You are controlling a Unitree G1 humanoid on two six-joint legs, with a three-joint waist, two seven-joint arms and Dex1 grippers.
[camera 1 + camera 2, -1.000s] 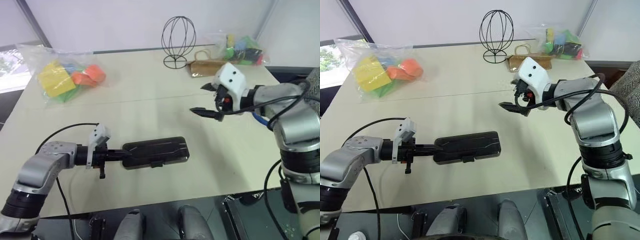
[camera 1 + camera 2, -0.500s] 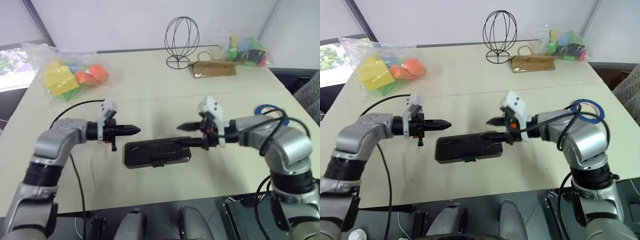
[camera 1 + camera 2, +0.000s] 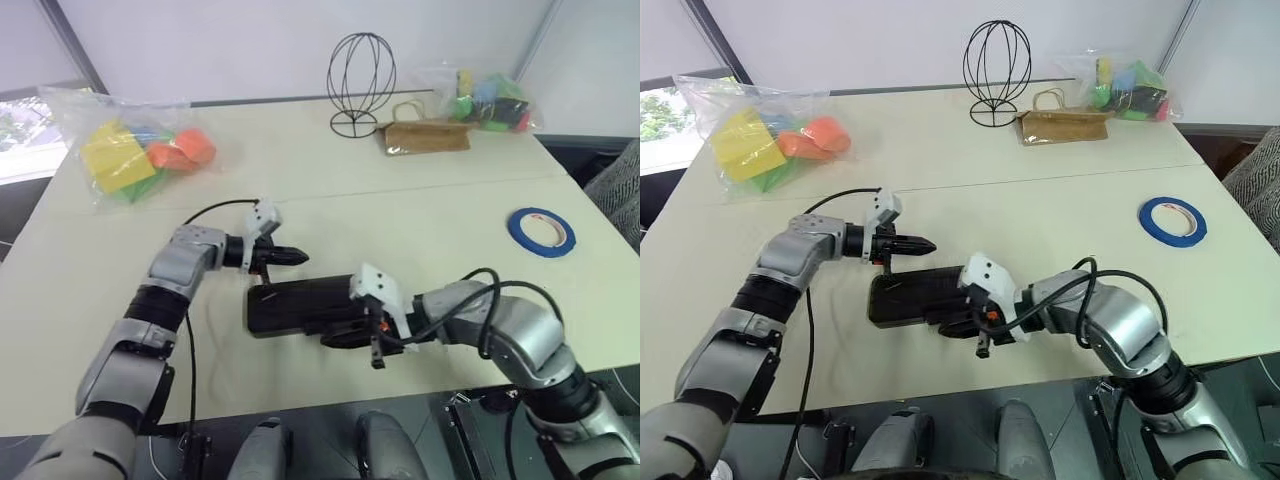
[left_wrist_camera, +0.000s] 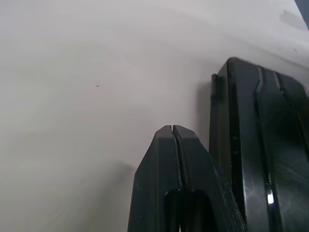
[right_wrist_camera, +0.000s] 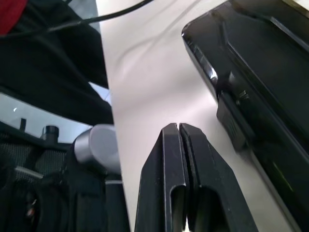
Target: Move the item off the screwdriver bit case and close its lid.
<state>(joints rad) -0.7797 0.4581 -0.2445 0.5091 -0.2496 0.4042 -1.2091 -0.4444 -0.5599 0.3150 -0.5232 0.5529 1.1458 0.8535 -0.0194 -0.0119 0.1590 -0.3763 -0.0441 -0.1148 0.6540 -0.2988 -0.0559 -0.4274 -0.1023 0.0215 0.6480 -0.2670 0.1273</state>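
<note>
The screwdriver bit case [image 3: 300, 305] lies flat near the table's front edge. Its lid [image 3: 920, 290] is down, dark side up. The item, a roll of blue tape [image 3: 540, 230], lies on the bare table far off to the right, apart from the case. My left gripper [image 3: 295, 257] is shut and empty, its tips just behind the case's far left corner [image 4: 231, 96]. My right gripper [image 3: 328, 338] is shut and empty, low along the case's front edge. Its fingertips [image 5: 178, 133] sit beside the small latch tab [image 5: 231, 121].
A black wire sphere stand [image 3: 360, 85] and a brown paper bag [image 3: 428, 137] stand at the back. Clear plastic bags of coloured blocks lie at the back left [image 3: 130, 150] and back right [image 3: 490, 100]. The table's front edge [image 3: 300, 405] runs a little nearer to me than my right gripper.
My right gripper has shut and come down from high on the right to the case's front edge. My left gripper has moved from the case's left end to its far left corner.
</note>
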